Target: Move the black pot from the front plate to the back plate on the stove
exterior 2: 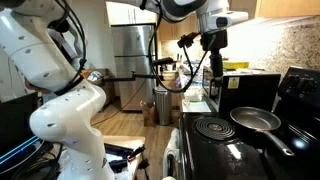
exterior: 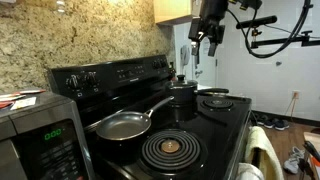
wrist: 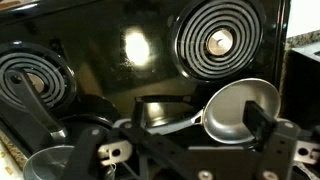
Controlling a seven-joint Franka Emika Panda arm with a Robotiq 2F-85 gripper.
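Currently gripper [exterior: 207, 45] is hanging high over stove [exterior: 218, 125], jaws spread wide, gripping nothing; black pot [exterior: 182, 95] is sitting beside frying pan [exterior: 122, 125]

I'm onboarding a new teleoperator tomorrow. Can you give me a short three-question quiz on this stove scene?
1. True or false: the claw grips the black pot.
2. Which pan sits beside the black pot on the stove? A) grey frying pan B) red wok C) glass baking dish
3. Which appliance with a green display shows at the lower left in an exterior view?
Key: 1 false, the claw hangs open, high above the stove; 2 A; 3 the microwave.
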